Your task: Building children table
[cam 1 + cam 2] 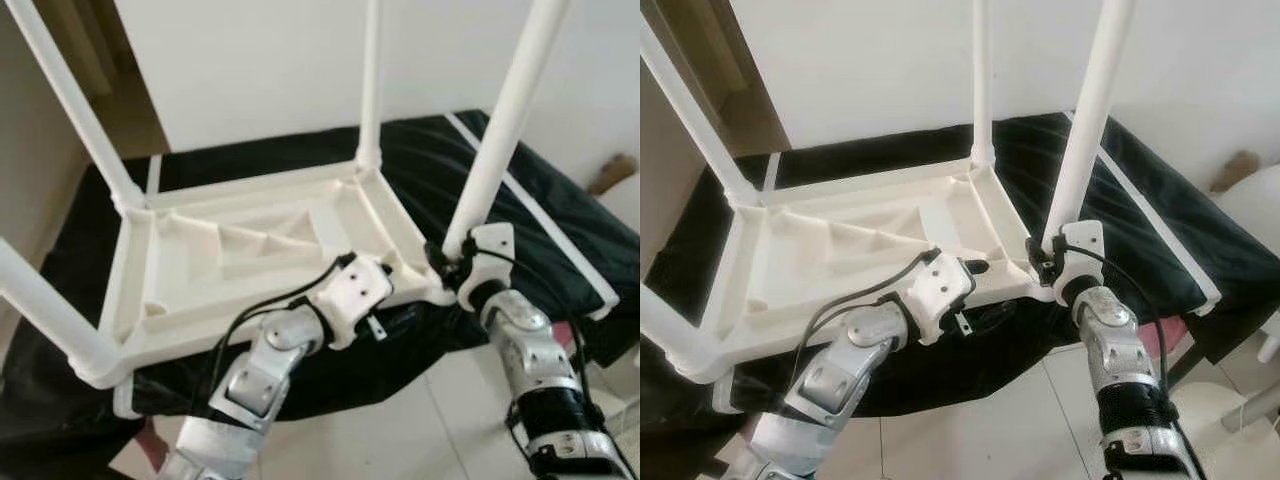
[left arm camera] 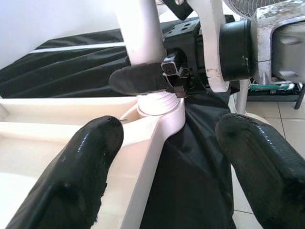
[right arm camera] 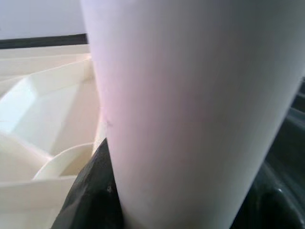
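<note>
A white plastic children's table [image 1: 200, 300] lies upside down on a black cloth, with its legs pointing up. My right gripper [image 1: 445, 255] is shut on the near-right leg [image 1: 500, 130] just above its socket. In the left wrist view one black finger [image 2: 138, 78] wraps that leg [image 2: 138, 28]. The same leg [image 3: 190, 109] stands very close in the right wrist view, with a dark finger [image 3: 90, 191] beside it. My left gripper [image 2: 167, 143] is open, its fingers straddling the table's front rim [image 2: 143, 157] close to that corner.
Three more legs stand at the far right [image 1: 370, 80], far left [image 1: 70, 100] and near left [image 1: 45, 310]. The black cloth [image 1: 560, 200] drapes over the support's edges. Tiled floor [image 1: 420, 420] lies below me. A white wall is behind, and a white round object [image 1: 1250, 210] is at the right.
</note>
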Available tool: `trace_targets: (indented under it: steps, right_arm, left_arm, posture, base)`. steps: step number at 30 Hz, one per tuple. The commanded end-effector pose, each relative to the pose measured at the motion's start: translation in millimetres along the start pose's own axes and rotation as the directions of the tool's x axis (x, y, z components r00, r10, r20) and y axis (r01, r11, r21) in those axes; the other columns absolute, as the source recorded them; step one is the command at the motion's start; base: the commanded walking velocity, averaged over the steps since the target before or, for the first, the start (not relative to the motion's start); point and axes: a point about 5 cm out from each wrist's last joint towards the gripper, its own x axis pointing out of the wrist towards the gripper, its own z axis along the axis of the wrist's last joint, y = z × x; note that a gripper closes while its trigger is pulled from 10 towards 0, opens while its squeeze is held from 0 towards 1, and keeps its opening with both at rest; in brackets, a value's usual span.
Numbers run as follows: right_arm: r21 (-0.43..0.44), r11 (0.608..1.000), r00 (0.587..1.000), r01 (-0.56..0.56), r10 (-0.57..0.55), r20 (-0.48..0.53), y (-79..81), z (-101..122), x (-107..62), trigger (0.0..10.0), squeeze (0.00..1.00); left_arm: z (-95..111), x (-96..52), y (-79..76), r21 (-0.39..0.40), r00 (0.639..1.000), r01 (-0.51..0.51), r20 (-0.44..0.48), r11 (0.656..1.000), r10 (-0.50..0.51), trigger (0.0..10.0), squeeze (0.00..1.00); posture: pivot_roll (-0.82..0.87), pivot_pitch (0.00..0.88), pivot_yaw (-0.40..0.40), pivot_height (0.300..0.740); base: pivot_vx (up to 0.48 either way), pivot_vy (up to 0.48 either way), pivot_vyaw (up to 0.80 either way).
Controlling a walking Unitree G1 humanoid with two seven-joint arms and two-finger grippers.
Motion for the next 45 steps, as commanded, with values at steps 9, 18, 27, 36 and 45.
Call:
trace_targets:
  steps: [9, 18, 27, 36, 45]
  right_arm:
    - [0.092, 0.916, 0.916, 0.391, -0.377, -0.141, 10.4, -29.3, -25.2, 10.0, 0.0]
    - [0.127, 0.858, 0.862, 0.498, -0.473, -0.183, 32.8, -29.3, -36.1, 10.0, 0.0]
    - [0.138, 0.853, 0.86, 0.503, -0.479, -0.174, 39.6, -26.1, -38.2, 10.0, 0.0]
    - [0.181, 0.867, 0.886, 0.464, -0.456, -0.085, 41.2, -12.3, -36.6, 10.0, 0.0]
    - [0.187, 0.89, 0.908, 0.417, -0.418, -0.034, 37.5, -5.1, -37.6, 10.0, 1.0]
  left_arm:
    - [-1.3, -2.6, 0.9, -0.014, 1.0, -0.031, -0.008, 0.999, 0.03, 10.0, 0.0]
    - [-0.9, -0.9, -0.1, -0.011, 1.0, -0.025, -0.008, 1.0, 0.025, 10.0, 0.0]
    - [-0.8, -2.5, 0.7, -0.008, 1.0, -0.027, -0.01, 1.0, 0.027, 10.0, 0.0]
    - [0.1, -2.5, 0.5, -0.005, 1.0, -0.025, -0.009, 1.0, 0.025, 10.0, 0.0]
    - [1.0, -1.3, 1.3, -0.004, 1.0, -0.026, -0.006, 1.0, 0.026, 10.0, 0.0]
  posture:
    - [-0.05, 0.0, 0.042, 0.74]
    - [-0.04, 0.0, 0.039, 0.74]
    - [-0.04, 0.0, 0.042, 0.74]
    - [-0.04, 0.0, 0.044, 0.74]
    - [-0.04, 0.0, 0.041, 0.74]
  base:
    - [0.0, 0.0, 0.0]
    - [0.0, 0.0, 0.0]
    - [0.0, 0.0, 0.0]
    - [0.0, 0.0, 0.0]
    - [0.0, 0.0, 0.0]
